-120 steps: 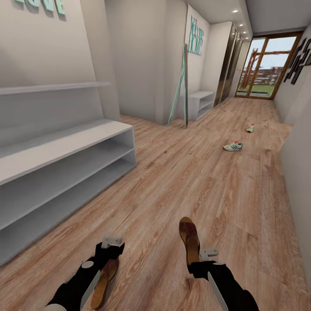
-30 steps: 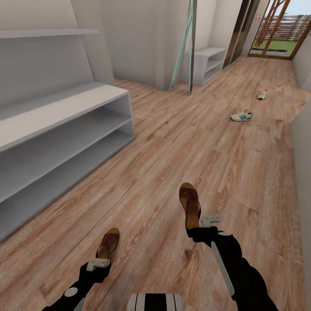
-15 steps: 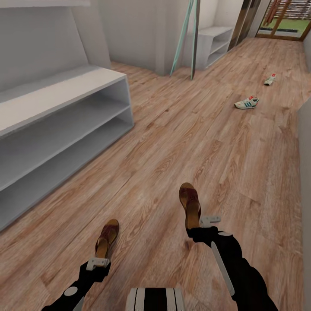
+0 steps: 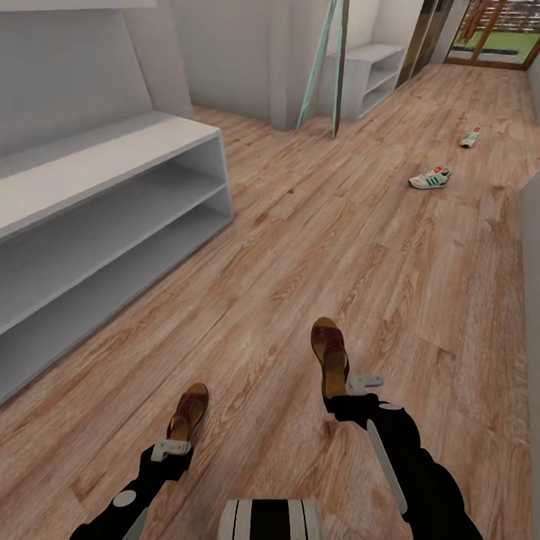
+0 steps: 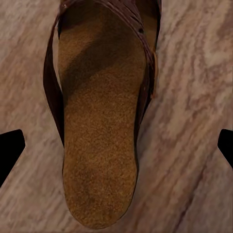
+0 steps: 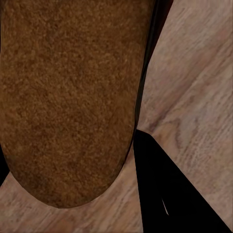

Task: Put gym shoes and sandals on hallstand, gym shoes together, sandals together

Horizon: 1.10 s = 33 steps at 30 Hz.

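Two brown sandals are near me. One sandal [image 4: 187, 413] lies flat on the corridor floor [image 4: 300, 247], just ahead of my left gripper [image 4: 171, 449]. In the left wrist view its tan insole [image 5: 99, 145] lies between the widely parted black fingertips [image 5: 9, 148], untouched. My right gripper [image 4: 336, 396] is shut on the heel of the other sandal [image 4: 328, 354], with a finger [image 6: 162, 194] pressed against its edge. Both gym shoes [image 4: 430, 178] [image 4: 470, 138] lie far down the corridor on the right. The white hallstand [image 4: 112, 154] stands at the left, its shelves bare.
A second low white shelf unit [image 4: 371, 71] stands against the far wall, with teal and wooden poles [image 4: 334, 67] leaning beside it. A wall edge [image 4: 529, 300] runs along the right. My base [image 4: 270, 521] shows at the bottom of the head view.
The head camera has tilted down. The left gripper has drawn back to the heel of its sandal, which now lies on the floor ahead of it. The right gripper still holds its sandal.
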Motion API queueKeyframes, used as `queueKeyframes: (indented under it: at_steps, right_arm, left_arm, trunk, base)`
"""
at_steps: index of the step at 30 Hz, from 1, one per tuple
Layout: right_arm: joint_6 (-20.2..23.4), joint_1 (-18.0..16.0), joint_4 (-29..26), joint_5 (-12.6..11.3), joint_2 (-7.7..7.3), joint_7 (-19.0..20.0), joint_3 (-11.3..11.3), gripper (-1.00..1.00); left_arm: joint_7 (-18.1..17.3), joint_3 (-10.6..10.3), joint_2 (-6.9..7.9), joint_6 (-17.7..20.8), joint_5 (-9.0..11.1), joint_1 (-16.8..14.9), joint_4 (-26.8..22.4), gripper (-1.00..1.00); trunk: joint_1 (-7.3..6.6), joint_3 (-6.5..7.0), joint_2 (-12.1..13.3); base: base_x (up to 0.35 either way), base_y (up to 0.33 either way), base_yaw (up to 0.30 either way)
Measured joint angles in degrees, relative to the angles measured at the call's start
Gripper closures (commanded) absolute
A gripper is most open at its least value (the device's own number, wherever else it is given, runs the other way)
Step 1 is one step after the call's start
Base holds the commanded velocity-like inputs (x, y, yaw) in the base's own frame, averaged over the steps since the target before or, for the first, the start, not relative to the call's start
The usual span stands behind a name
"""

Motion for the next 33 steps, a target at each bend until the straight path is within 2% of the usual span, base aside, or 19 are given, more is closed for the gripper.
queueKeyframes:
  at_steps: [33]
  right_arm:
    - [0.00, 0.00, -0.01, -0.04, 0.00, -0.04, -0.01, 1.00]
  left_arm:
    - [-0.01, 0.00, 0.00, 0.00, 0.00, 0.00, -0.04, -1.00]
  trunk:
    - [0.02, -0.14, 0.00]
  base:
    - [0.017, 0.014, 0.000]
